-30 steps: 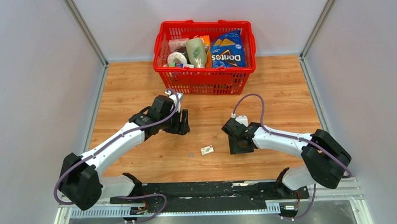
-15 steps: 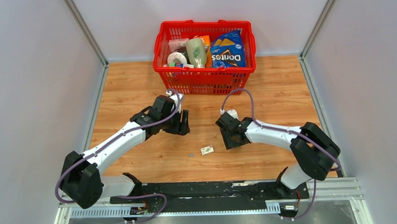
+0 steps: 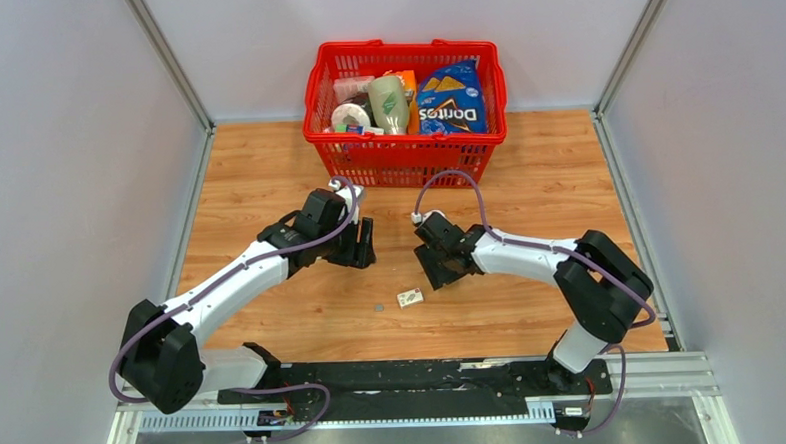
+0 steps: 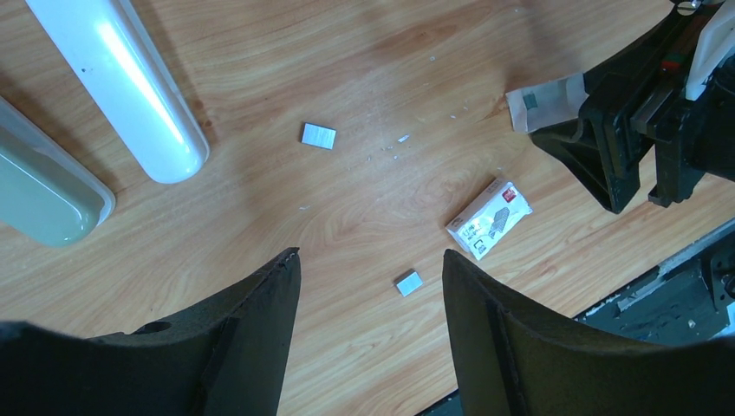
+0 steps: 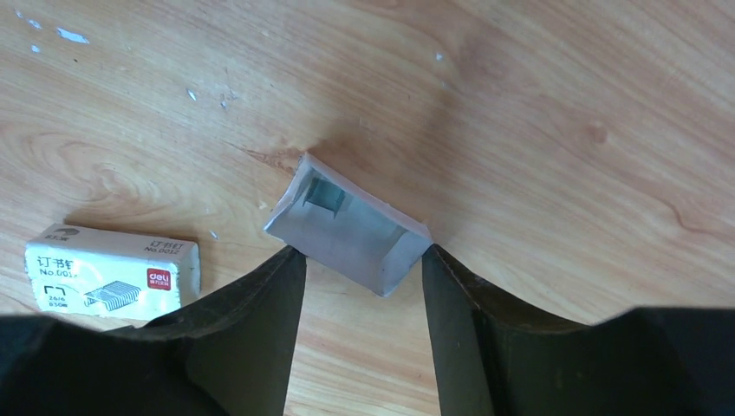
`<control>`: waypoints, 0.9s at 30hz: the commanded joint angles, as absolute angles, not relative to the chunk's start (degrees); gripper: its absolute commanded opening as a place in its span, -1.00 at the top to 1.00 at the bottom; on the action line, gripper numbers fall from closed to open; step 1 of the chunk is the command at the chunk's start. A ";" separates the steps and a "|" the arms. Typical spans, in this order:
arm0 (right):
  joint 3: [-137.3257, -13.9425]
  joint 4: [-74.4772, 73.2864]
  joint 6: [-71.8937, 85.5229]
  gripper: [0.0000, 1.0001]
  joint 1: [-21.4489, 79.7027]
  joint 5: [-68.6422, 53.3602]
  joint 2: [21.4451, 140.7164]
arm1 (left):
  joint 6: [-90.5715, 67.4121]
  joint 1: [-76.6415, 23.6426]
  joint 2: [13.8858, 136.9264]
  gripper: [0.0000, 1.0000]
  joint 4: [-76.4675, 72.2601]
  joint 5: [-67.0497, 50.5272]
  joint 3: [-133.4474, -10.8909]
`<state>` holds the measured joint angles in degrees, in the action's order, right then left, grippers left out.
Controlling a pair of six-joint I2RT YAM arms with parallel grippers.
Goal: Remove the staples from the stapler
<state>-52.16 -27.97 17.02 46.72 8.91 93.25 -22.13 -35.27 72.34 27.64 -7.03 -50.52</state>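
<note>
Left tool (image 4: 371,260) hangs over the tabletop (image 4: 390,52), jaws wide apart, nothing between them. The stapler (image 4: 121,78) lies flat on the left half of the wood close by that tool, just beside a grey-green bar (image 4: 39,195), with two loose staple strips (image 4: 319,136) scattered near. On the right, the right tool (image 5: 364,260) has its jaws half apart and pressed onto a small open cardboard tray (image 5: 342,221), with the staple box (image 5: 113,270) lying untouched just left and nearer.
</note>
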 commanded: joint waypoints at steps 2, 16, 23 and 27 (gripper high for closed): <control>-54.75 -30.31 13.36 -0.17 46.67 11.06 95.80 | -21.09 -35.42 69.88 -0.36 27.33 -7.82 -51.77; -66.97 -42.89 13.98 -0.31 51.59 6.77 84.81 | -22.33 -35.42 59.51 -0.36 30.40 -7.92 -52.99; -67.32 -36.13 8.97 -0.32 55.36 -1.90 85.87 | -20.30 -35.42 50.12 -0.37 38.58 -0.72 -56.69; -68.73 -34.02 5.20 -0.31 58.00 -2.99 89.20 | -19.52 -35.42 44.32 -0.36 40.51 4.03 -57.48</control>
<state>-66.43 -38.37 10.41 55.51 1.02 86.39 -21.47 -35.27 49.52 37.19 -2.02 -54.89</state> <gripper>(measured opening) 0.655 0.684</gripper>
